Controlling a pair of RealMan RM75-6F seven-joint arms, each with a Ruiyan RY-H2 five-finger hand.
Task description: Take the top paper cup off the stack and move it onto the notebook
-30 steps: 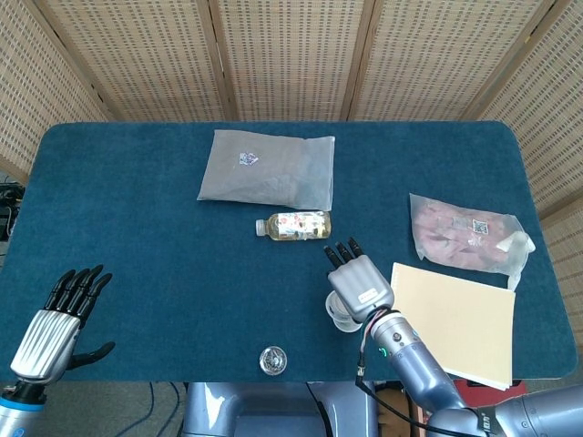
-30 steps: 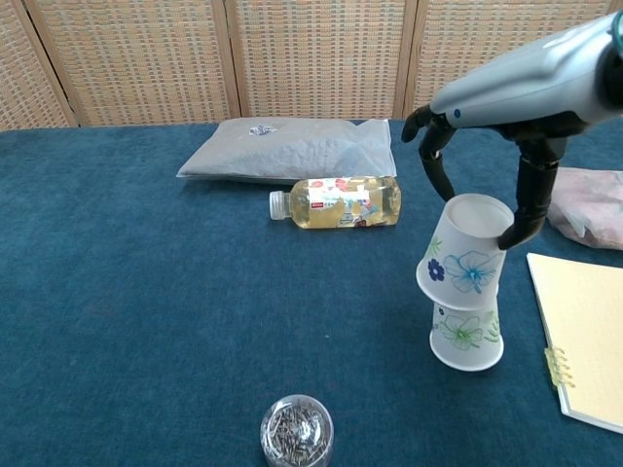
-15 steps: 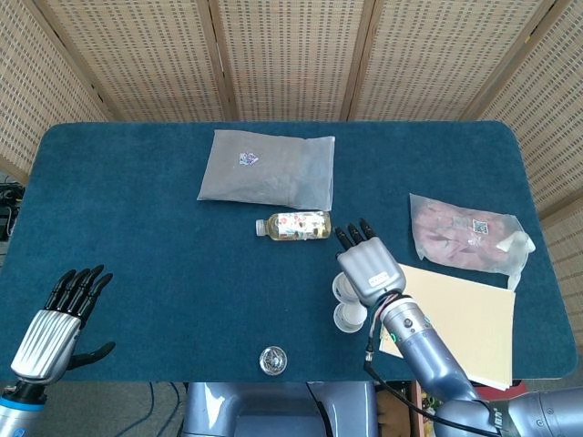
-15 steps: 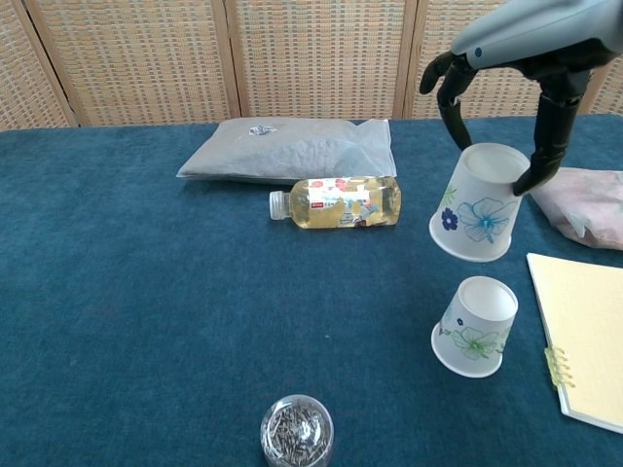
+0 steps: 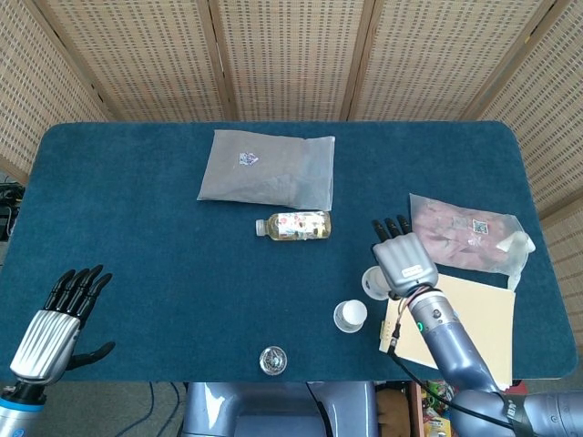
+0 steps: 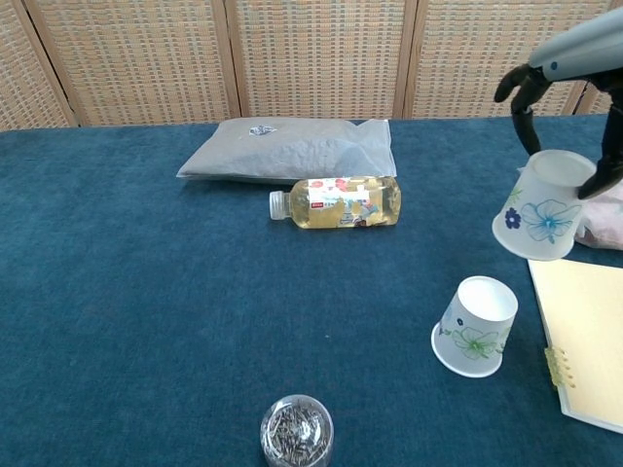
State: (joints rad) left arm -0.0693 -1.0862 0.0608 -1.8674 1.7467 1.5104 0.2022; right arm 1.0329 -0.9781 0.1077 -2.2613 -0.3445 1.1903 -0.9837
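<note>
Head view showed the right hand (image 5: pixel 402 262) carrying the white floral paper cup (image 5: pixel 374 283), which peeked out at the hand's left edge, lifted clear of the blue felt counter (image 5: pixel 137 228); the cream spiral-bound notebook (image 5: pixel 465 319) lay just to the hand's right and slightly nearer the robot, so the coming move looked like a short carry rightward, and the right hand was plainly the nearer one. The second white paper cup (image 5: pixel 350 316) sat on the counter, apart from the held one. The left hand (image 5: pixel 55 323) hovered well apart at the near left corner, its fingers (image 5: pixel 80 285) spread and holding nothing. Chest view showed the held cup (image 6: pixel 541 207) upside down and tilted, its long axis leaning, rim toward the lower left, pinched near its base between the right hand's dark fingers (image 6: pixel 523 97). It hung just above and beside the notebook's (image 6: pixel 584 331) far left corner, not yet over the page proper. The remaining cup (image 6: pixel 476 326) stood inverted on the counter.
</note>
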